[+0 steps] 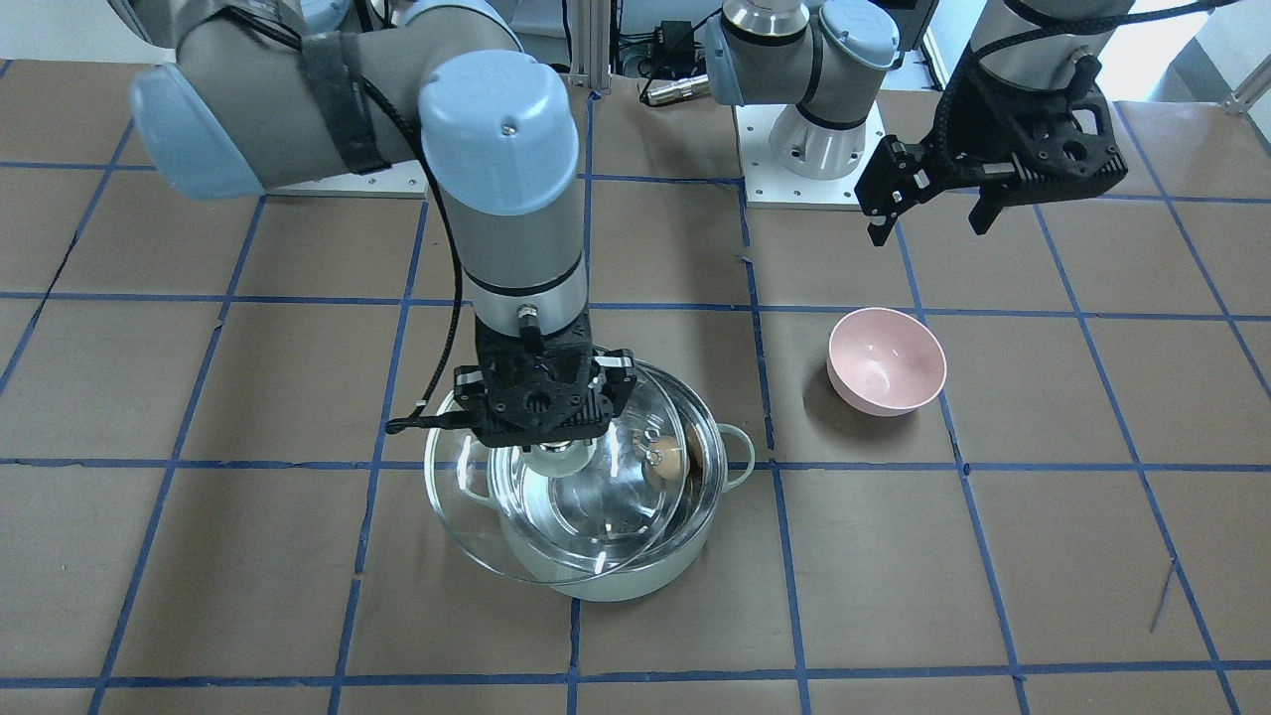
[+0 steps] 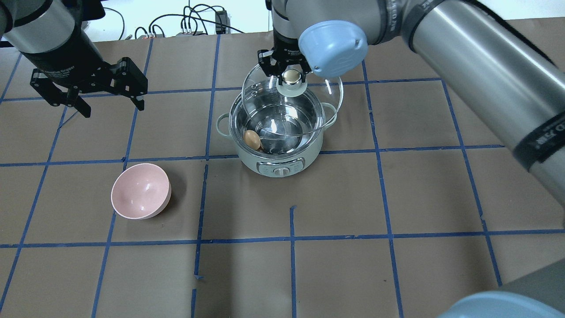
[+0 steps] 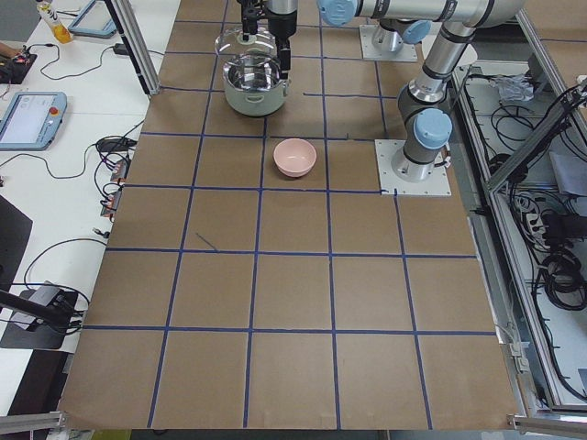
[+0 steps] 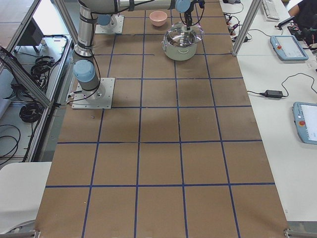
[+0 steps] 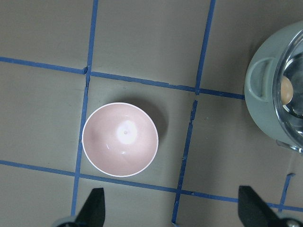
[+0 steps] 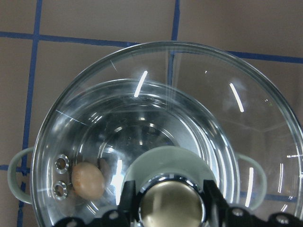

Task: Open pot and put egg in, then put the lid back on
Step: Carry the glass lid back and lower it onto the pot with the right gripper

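The pale mint-green pot [image 2: 282,165] stands at the table's middle, its steel inside showing. The tan egg [image 2: 252,139] lies inside it against the wall, and also shows in the front view [image 1: 671,459] and the right wrist view [image 6: 88,180]. My right gripper [image 2: 291,77] is shut on the knob of the clear glass lid [image 2: 326,101]. It holds the lid over the pot, shifted toward the far side, so it covers only part of the opening [image 1: 467,516]. My left gripper [image 2: 113,109] is open and empty, hovering well to the left of the pot.
An empty pink bowl [image 2: 141,196] sits on the brown paper to the pot's left and shows under the left gripper [image 5: 120,139]. Blue tape lines cross the table. The arm bases stand along the robot's side.
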You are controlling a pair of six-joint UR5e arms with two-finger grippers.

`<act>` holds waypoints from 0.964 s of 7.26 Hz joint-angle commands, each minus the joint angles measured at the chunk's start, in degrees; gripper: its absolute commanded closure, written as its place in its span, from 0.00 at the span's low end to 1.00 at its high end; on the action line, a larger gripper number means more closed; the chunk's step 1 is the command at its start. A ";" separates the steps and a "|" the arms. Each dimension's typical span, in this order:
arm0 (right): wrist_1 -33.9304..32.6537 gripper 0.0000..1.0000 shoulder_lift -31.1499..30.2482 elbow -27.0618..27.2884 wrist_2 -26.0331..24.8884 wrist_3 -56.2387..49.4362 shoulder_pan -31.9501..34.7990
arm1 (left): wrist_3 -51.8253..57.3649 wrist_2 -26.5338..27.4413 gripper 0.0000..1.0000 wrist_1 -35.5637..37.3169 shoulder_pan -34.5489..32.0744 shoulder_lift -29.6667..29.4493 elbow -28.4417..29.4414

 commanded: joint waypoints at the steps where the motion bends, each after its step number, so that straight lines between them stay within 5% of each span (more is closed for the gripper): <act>1: -2.13 0.78 2.12 0.10 -1.47 0.80 1.68 | -0.08 -0.59 0.00 -0.36 -2.60 -1.51 1.34; 7: -3.36 0.78 2.12 2.56 -1.03 0.45 3.18 | -2.13 1.43 0.00 -5.36 -1.74 0.15 1.78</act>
